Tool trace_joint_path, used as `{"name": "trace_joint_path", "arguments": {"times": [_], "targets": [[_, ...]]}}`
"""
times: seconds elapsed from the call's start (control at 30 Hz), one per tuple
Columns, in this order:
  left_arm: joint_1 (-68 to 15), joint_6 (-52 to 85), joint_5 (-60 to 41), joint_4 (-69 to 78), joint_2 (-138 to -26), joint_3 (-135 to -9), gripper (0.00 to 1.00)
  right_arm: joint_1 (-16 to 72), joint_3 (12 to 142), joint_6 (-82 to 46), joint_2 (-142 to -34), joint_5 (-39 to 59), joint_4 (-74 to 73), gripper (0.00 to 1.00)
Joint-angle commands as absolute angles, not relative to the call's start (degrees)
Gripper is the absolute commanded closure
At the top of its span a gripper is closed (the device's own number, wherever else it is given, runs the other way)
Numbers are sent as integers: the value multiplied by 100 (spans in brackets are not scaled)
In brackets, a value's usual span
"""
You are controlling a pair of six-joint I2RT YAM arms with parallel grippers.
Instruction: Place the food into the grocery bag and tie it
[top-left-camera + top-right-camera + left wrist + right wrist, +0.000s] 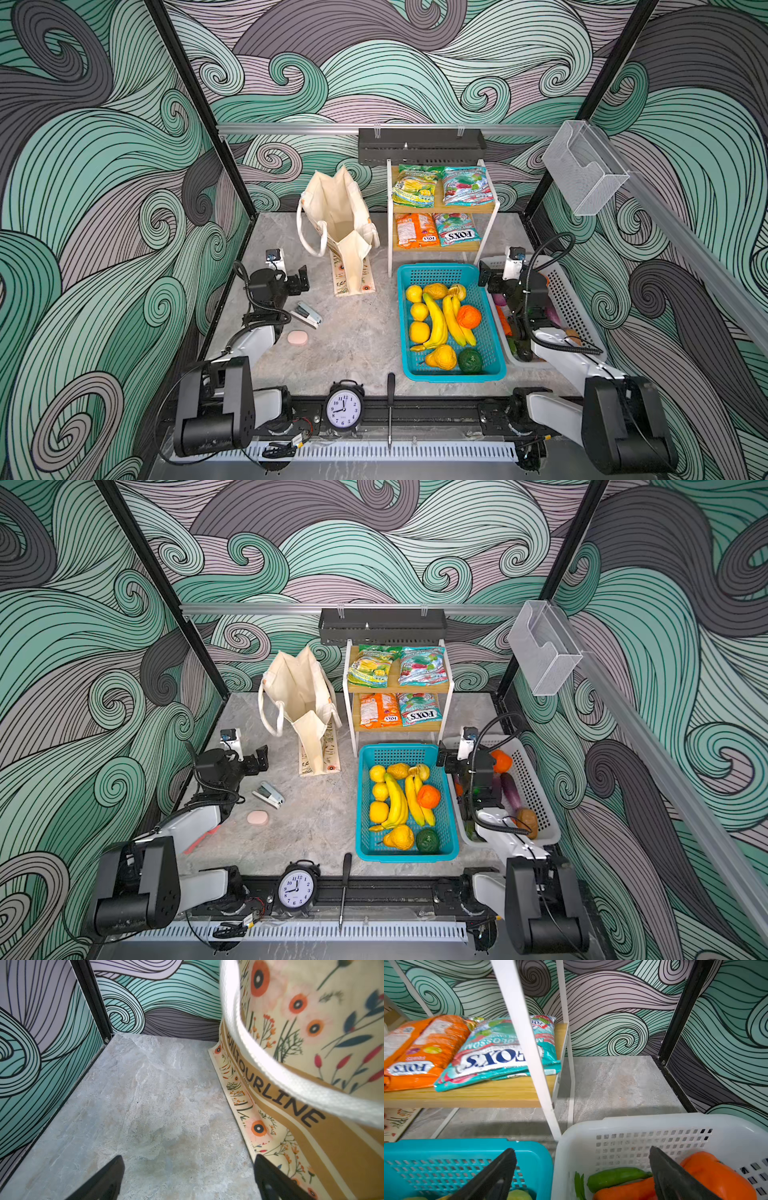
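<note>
While my left gripper (301, 280) and right gripper (484, 274) are both hanging with jaws spread wide, pinching nothing, the bag (336, 208) is standing open at the back of the table (357, 332), just left of the shelf (389, 232). The shelf's upper board is carrying a green-yellow packet (415, 187) and a teal-red packet (467, 187) side by side. Its lower board is carrying an orange packet (415, 230) and a teal packet (457, 228).

In front of the shelf, the teal basket (453, 376) is holding bananas (436, 324), lemons (419, 311), an orange (468, 316), a pear (442, 357) and a dark green fruit (470, 359). Just beside it on the right, the white basket (532, 779) is holding an orange pepper (500, 760), an aubergine (511, 791) and a potato (527, 820). My right wrist view is also showing a carrot (623, 1190) and a green pod (614, 1176) in it.

My right gripper is hovering over the far ends of the two baskets, and the shelf's white leg is crossing my sight of the lower packets. My left gripper is hovering over bare table near the bag's front left corner, where the rope handle (295, 1080) is drooping across the flowered side close ahead of me.

A stapler (307, 313) and a pink disc (297, 337) are lying beside my left arm. A clock (343, 407) and a screwdriver (390, 399) are sitting at the front rail.
</note>
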State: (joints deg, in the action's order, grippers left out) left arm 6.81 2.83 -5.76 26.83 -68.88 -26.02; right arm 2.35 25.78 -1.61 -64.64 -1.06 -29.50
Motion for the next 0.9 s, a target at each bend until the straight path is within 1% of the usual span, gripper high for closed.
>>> {"name": "trace_joint_path", "arguments": {"times": [0.0,0.07,0.13,0.2,0.23,0.27,0.33,0.47,0.57,0.63,0.67,0.7,0.77,0.8,0.87], "targets": [[624,581,-561,2146,-6371,-2584,1,225,2772,-1634,-6081,-477,-2042,0],[604,871,-578,2032,-6045,-2583,1,224,2778,-1703,-6013,84,-2233,1],[589,1827,-111,1773,-5595,-2635,1,218,3104,-1805,-5850,736,-1542,0],[589,2877,355,816,-5126,-2885,2,213,3388,-1762,-5713,1355,-1068,0],[589,3239,395,336,-4918,-3039,1,219,3427,-1855,-5660,1615,-1039,1],[584,3407,274,87,-4767,-3113,1,207,3375,-2007,-5615,1823,-1177,0],[589,3352,-428,59,-4439,-3197,2,212,3275,-2287,-5523,2322,-1518,0],[604,4178,-715,678,-4271,-2994,1,282,3542,-2356,-5714,3373,-1600,0],[615,4509,-1060,683,-4211,-3097,1,473,3835,-2110,-5801,3531,-1160,0],[598,4193,-1305,500,-4276,-3322,1,725,3877,-1975,-5775,3381,-1122,0],[589,4077,-1247,65,-4356,-3578,1,844,3921,-1903,-5766,3271,-1050,0],[580,3923,-1028,-673,-4480,-3976,1,1007,4017,-1799,-5773,3098,-876,0],[563,3513,-1053,-1798,-4818,-4734,1,1277,4198,-1586,-5818,2859,-608,0],[518,3394,-1075,-2089,-4979,-4963,1,1402,4284,-1509,-5856,2743,-484,0],[437,3378,-1140,-2212,-5143,-5173,1,1596,4429,-1425,-5929,2603,-357,0]]}}
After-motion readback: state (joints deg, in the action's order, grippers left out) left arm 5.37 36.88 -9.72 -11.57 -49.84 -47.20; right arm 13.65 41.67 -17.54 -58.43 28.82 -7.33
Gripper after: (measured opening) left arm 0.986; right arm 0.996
